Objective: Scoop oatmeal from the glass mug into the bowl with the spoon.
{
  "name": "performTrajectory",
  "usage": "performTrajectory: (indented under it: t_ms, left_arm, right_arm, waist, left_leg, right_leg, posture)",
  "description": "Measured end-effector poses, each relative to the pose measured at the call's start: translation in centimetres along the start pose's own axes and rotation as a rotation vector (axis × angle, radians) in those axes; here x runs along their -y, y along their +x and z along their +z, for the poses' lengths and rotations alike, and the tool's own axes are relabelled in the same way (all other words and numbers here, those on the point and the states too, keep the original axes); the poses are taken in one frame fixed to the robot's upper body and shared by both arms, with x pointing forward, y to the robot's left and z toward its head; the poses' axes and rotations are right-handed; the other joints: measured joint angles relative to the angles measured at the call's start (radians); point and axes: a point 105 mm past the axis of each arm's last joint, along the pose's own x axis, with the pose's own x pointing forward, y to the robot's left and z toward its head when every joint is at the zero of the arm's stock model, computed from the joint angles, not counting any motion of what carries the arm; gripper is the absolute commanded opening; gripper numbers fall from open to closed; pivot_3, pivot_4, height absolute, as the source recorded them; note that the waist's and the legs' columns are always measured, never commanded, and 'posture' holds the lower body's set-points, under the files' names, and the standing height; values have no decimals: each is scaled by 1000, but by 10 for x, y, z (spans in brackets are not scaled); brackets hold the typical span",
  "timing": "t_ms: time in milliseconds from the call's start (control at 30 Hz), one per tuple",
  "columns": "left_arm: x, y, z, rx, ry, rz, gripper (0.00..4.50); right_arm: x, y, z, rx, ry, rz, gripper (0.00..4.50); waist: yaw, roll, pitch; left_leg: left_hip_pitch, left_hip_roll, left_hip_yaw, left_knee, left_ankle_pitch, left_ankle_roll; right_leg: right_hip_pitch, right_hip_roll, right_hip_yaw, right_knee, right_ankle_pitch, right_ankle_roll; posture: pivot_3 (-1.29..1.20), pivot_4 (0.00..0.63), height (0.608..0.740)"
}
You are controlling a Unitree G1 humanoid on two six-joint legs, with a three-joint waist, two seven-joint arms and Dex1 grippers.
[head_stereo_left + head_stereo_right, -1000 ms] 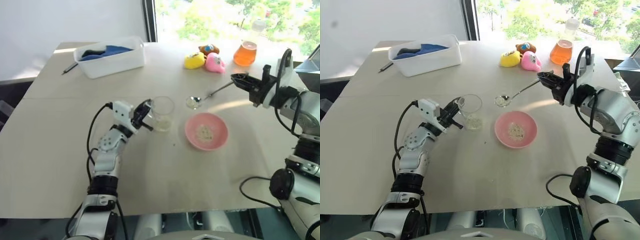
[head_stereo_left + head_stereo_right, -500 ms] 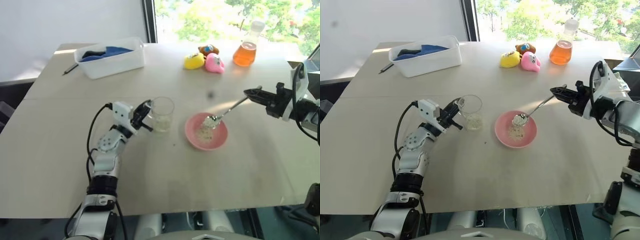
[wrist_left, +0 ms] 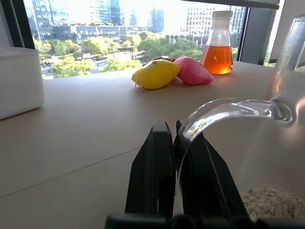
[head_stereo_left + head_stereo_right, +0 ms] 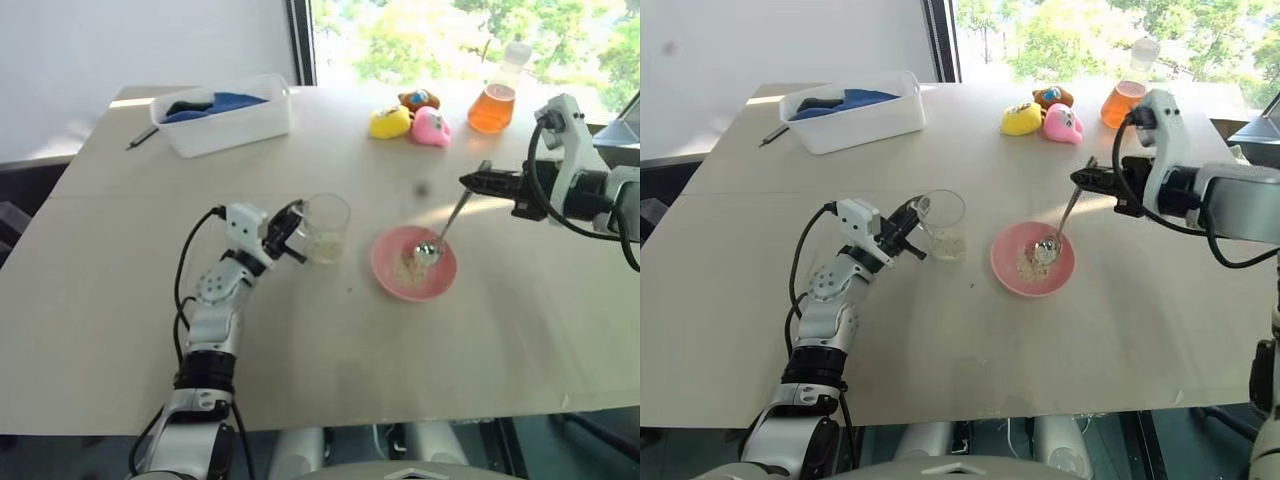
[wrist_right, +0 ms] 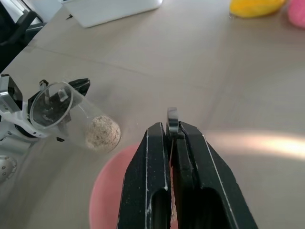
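The spoon [image 4: 444, 226] is clamped by its handle end in the right gripper [image 4: 478, 180], its oval end lowered into the pink bowl [image 4: 413, 263] (flakes of oatmeal [image 4: 1027, 264] lie there); the glass mug [image 4: 324, 228] stands just beside the bowl. The mug's handle is pinched in the closed left gripper [image 4: 287, 230]; more oatmeal is seen at the mug's bottom.

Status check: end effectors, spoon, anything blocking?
Left end effector shut on glass mug handle. Right end effector shut on spoon, its tip down in the pink bowl over oatmeal. Nothing blocking.
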Motion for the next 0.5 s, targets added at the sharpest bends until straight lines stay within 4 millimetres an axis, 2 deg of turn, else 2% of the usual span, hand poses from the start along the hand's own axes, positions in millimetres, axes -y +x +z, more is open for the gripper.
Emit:
performTrajectory:
  t_ms: [200, 367, 500]
  left_arm:
    - [1, 1, 0, 2, 0, 0, 49]
    - [1, 1, 0, 4, -1, 4, 49]
    - [1, 1, 0, 6, 0, 6, 49]
  right_arm:
    - [-18, 6, 4, -25, -205, 34, 0]
    - [-23, 6, 0, -62, -376, 43, 0]
    - [-26, 8, -1, -68, -447, 70, 0]
  waist:
    - [1, 0, 0]
    - [1, 0, 0]
    - [1, 0, 0]
  left_leg:
    - [0, 0, 0, 0, 0, 0]
    - [0, 0, 0, 0, 0, 0]
    - [0, 0, 0, 0, 0, 0]
  right_leg:
    - [0, -1, 0, 0, 0, 0]
    - [0, -1, -1, 0, 0, 0]
    - [0, -1, -2, 0, 0, 0]
  posture:
    - [0, 150, 740]
    - [0, 150, 740]
    - [0, 150, 740]
